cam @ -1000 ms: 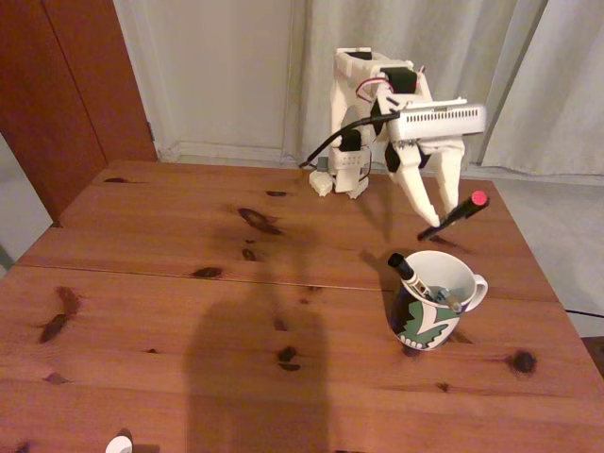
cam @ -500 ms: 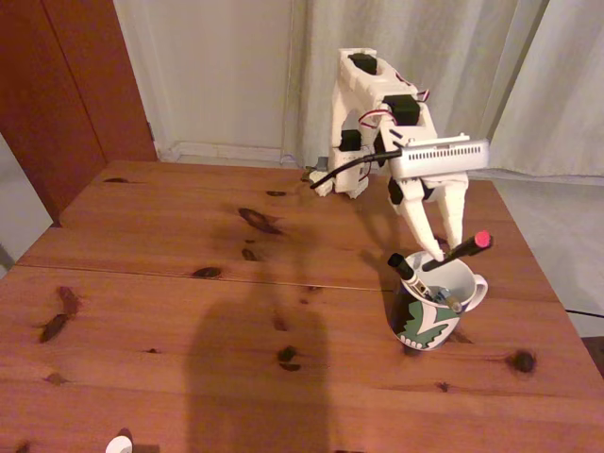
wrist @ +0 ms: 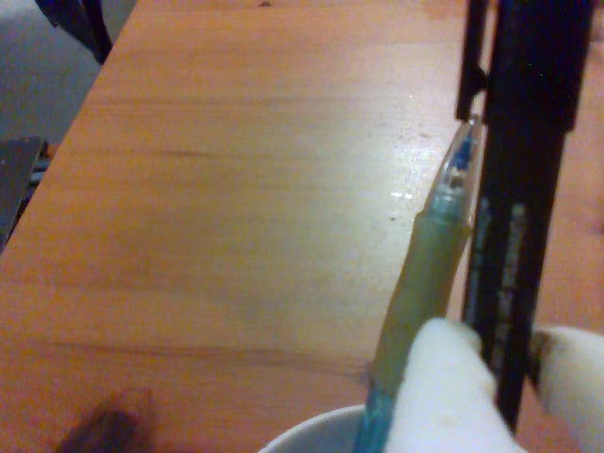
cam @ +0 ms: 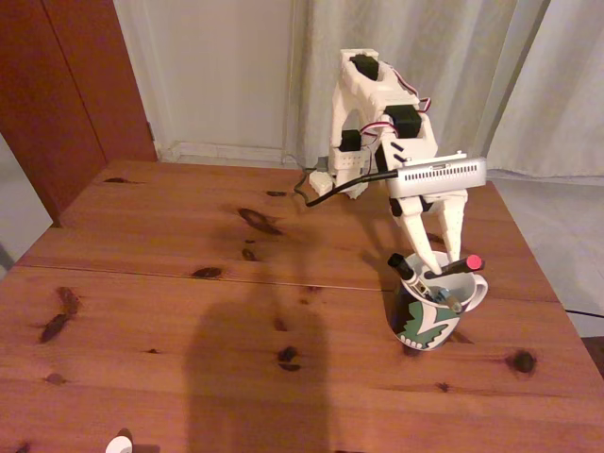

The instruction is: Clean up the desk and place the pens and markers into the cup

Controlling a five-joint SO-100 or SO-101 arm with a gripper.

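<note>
The desk (cam: 189,283), a broad reddish-brown pine top with dark knots and a seam running across it, takes up most of what we see in the fixed view, and it shows again as a pale orange plank surface (wrist: 236,208) in the wrist view. At about twelve to one o'clock on it stands the white arm (cam: 373,123), bent over with a pale grey slotted box (cam: 439,175) on its wrist. Below that, at about four o'clock from the middle of the desk, we find the cup (cam: 429,316), a white mug with a dark blue and green pattern low on its outside and its handle turned to three o'clock; a sliver of its white rim (wrist: 311,432) shows at six o'clock in the wrist view. The gripper (cam: 436,269) hangs right over the mug's mouth, and we see its white fingers (wrist: 444,392) clamped on the black pen with red tip (cam: 453,268), which lies tilted across the rim with the red end toward three o'clock. The white marker with black cap (cam: 408,272) leans in the mug toward ten o'clock. The green pen (wrist: 420,283) stands just beside the black one in the wrist view.
</note>
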